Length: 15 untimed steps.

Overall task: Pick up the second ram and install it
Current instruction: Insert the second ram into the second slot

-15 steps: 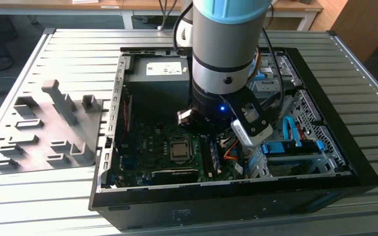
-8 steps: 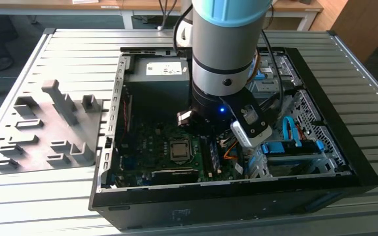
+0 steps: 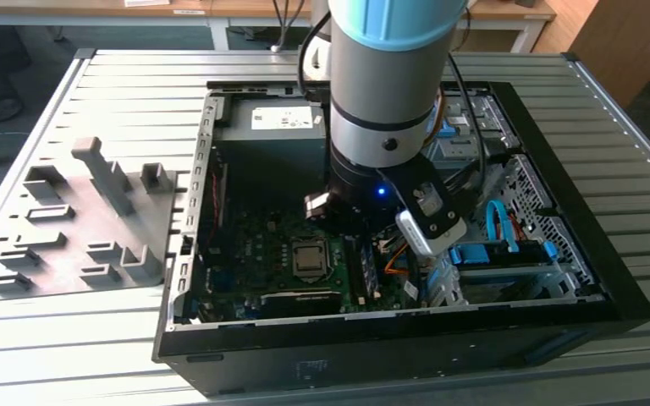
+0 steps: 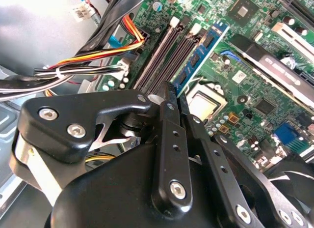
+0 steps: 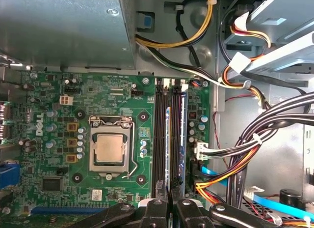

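Green motherboard [image 5: 59, 115] is seen inside the open black PC case [image 3: 596, 279], which is laid flat on a slatted metal table [image 3: 99, 338]. The gripper [image 4: 171, 93] is positioned low over the memory slots [image 5: 158, 134], with the arm [image 3: 388, 93] reaching straight down into the case in the exterior view. The fingers [image 4: 167, 139] are seen closed together, nearly touching, with the second ram pinched between them. The second ram [image 5: 168, 149] is seen edge-on, held upright between the fingertips, over the black slots; in the second wrist view its blue label [image 4: 206, 41] is visible. The CPU socket [image 5: 110, 149] lies beside the slots. Orange, yellow and black cables [image 5: 235, 174] run on the slots' other side. Gray plastic holder blocks [image 3: 88, 220] sit on the table at the exterior view's left, right beside the case.
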Available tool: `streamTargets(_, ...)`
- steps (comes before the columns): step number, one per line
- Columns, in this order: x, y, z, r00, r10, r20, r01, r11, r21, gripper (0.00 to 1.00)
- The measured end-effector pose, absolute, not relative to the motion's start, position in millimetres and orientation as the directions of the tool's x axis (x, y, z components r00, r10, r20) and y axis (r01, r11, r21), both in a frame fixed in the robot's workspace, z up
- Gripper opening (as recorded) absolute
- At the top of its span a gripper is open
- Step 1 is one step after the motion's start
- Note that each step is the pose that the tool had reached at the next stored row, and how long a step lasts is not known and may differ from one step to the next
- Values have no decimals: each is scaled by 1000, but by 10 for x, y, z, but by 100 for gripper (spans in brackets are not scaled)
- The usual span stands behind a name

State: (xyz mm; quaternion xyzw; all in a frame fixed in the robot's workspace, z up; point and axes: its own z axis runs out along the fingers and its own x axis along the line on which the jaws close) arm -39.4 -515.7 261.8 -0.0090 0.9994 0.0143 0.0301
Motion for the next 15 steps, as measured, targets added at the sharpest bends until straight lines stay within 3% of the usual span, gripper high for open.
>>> streamTargets(15, -394, -5157, 2551, -998, -17, -61, -19, 1000, 25, 14)
